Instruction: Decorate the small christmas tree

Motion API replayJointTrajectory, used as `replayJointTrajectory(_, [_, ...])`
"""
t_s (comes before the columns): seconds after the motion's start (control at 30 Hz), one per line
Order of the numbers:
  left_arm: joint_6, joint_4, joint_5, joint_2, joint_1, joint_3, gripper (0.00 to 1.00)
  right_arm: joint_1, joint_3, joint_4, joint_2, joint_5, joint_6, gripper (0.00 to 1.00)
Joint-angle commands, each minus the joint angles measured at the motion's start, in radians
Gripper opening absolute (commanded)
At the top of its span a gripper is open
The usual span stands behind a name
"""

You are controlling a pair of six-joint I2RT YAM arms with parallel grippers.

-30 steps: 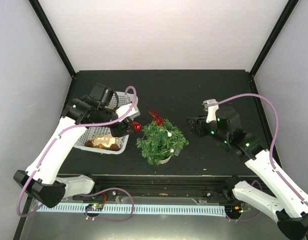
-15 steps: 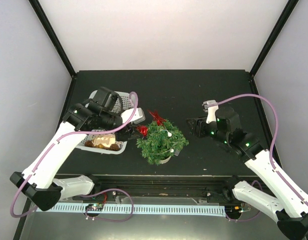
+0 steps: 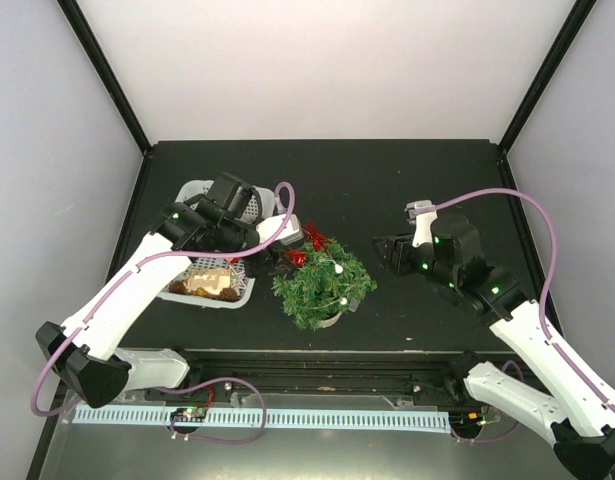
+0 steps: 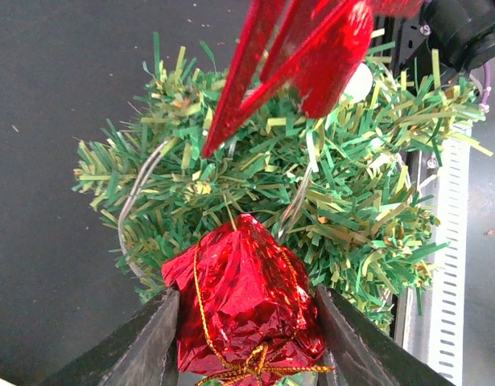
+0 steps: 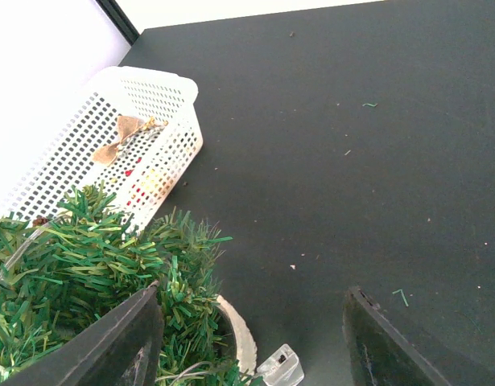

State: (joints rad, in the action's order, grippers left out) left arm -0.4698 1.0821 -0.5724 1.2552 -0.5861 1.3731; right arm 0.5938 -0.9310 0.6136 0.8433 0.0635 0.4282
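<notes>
Ornament (image 4: 243, 281), red foil: pinched between my left gripper (image 4: 247, 342) jaws, pressed against small christmas tree (image 3: 322, 282) mid-table (image 3: 427, 180), for hanging, I judge. Right gripper (image 5: 247, 338): jaws spread, empty, waiting beside tree.

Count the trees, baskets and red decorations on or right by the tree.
Tree: 1
Basket: 1
Red decorations: 2, the star and the parcel in the left gripper
Total: 4
</notes>
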Motion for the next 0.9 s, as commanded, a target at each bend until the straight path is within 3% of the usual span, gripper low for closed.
replayJointTrajectory(0.0, [0.007,-0.042,-0.004,-0.005,-0.018,-0.031,0.44,-0.004,-0.008,-0.008,-0.004,0.003,-0.005,0.63])
replayJointTrajectory(0.87, [-0.004,-0.109,0.022,0.003,-0.052,-0.156,0.45,-0.004,-0.010,-0.029,0.023,0.030,-0.006,0.62])
